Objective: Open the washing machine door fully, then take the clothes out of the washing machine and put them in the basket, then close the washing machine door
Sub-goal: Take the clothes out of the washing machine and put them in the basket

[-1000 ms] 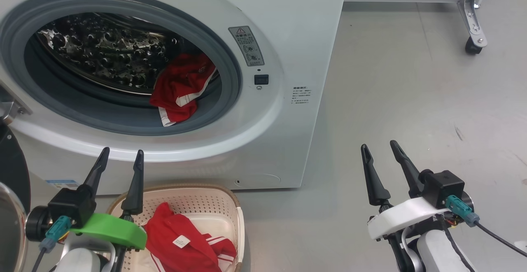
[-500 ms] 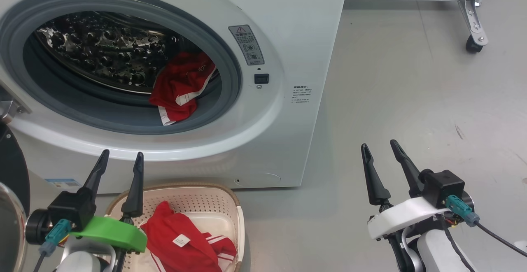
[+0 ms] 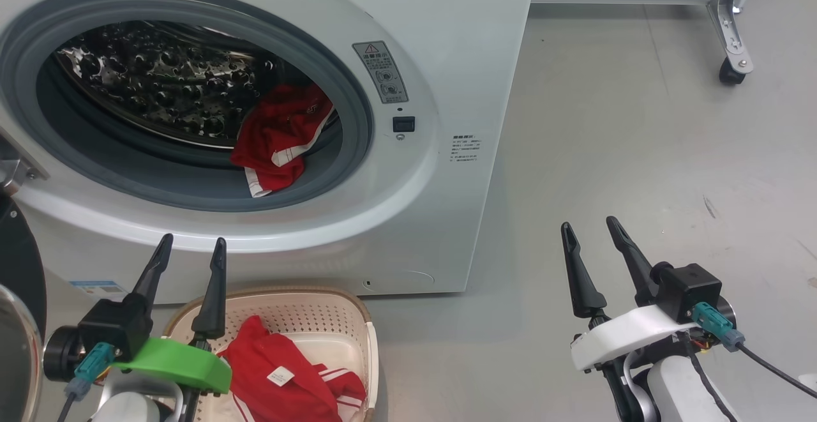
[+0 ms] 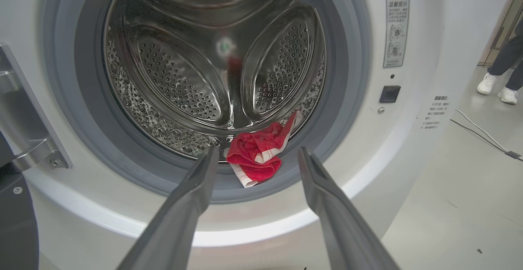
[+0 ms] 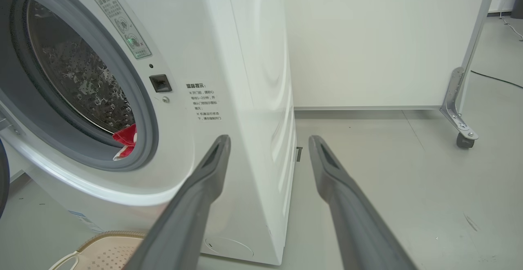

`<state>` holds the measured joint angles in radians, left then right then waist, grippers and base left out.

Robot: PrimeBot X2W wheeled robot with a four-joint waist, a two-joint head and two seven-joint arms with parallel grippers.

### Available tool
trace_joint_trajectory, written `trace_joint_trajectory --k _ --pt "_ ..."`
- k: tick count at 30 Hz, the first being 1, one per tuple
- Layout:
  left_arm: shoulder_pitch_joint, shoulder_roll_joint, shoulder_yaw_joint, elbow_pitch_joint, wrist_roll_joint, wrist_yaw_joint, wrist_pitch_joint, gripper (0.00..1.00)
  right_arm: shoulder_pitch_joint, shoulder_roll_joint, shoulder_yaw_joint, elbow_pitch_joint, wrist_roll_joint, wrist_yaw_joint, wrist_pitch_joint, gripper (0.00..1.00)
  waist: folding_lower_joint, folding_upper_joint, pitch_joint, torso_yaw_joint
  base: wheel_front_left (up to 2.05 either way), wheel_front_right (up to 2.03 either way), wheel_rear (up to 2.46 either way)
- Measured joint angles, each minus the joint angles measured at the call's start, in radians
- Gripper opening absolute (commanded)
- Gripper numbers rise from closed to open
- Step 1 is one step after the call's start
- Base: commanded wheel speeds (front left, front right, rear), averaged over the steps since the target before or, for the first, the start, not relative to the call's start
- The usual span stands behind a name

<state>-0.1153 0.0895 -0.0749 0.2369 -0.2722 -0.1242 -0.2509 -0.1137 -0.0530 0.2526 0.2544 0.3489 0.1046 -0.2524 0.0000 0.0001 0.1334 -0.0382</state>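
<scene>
The washing machine (image 3: 447,90) stands with its washing machine door (image 3: 16,262) swung open at the far left. A red piece of the clothes (image 3: 281,135) lies at the drum's lower right, draped over the grey ring (image 4: 255,157). Another red garment (image 3: 281,377) lies in the basket (image 3: 367,320) on the floor before the machine. My left gripper (image 3: 193,241) hovers open and empty over the basket's left end, pointing at the drum (image 4: 257,151). My right gripper (image 3: 588,223) is open and empty over the floor, right of the machine (image 5: 269,139).
A wheeled metal frame leg (image 3: 731,67) stands at the back right by a white panel (image 5: 367,37). A person's feet (image 4: 496,86) and a floor cable (image 4: 482,135) show beyond the machine's right side. The door hinge bracket (image 4: 28,147) juts out at the opening's left.
My left gripper has barely moved. The right gripper and the clothes have not moved.
</scene>
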Motion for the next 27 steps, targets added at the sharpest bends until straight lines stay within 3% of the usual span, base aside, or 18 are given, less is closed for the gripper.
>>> trace_joint_trajectory --k 27 --pt "0.014 0.021 0.025 -0.030 0.001 0.000 0.000 1.00 -0.001 0.003 0.019 -0.041 -0.018 0.007 0.000 1.00 0.0000 0.0000 0.061 -0.023 0.00 0.00 0.00"
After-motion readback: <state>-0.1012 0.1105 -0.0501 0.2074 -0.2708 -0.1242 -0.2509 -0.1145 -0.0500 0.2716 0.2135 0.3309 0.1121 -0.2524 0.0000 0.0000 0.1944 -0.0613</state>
